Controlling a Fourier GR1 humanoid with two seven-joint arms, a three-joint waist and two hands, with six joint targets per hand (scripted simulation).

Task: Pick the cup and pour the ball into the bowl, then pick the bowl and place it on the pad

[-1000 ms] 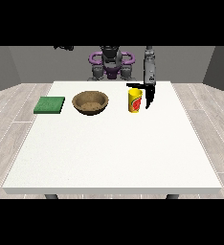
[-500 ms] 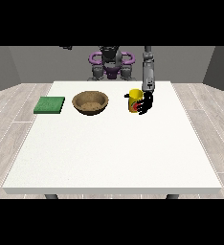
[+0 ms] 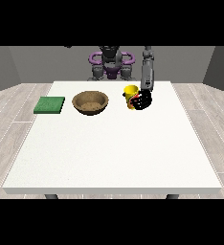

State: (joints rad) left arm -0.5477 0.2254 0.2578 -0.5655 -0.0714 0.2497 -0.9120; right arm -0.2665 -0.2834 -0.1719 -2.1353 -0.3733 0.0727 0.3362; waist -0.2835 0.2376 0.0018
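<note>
A yellow cup [image 3: 130, 95] with a red mark on its side is held just above the white table [image 3: 114, 148], right of centre near the far edge. The hand at the view's right [image 3: 143, 100] is at the cup's right side, its black fingers curled round the cup. A brown wooden bowl [image 3: 90, 102] sits to the cup's left. Further left lies a flat green pad [image 3: 50, 105]. The ball is hidden from view. The other hand does not show.
The robot's torso [image 3: 111, 64] stands behind the table's far edge. The arm at the view's right [image 3: 147, 72] comes down from above to the cup. Grey plank floor surrounds the table.
The hand at the view's right has closed its fingers round the cup, and the cup has been lifted slightly and shifted a little towards the robot.
</note>
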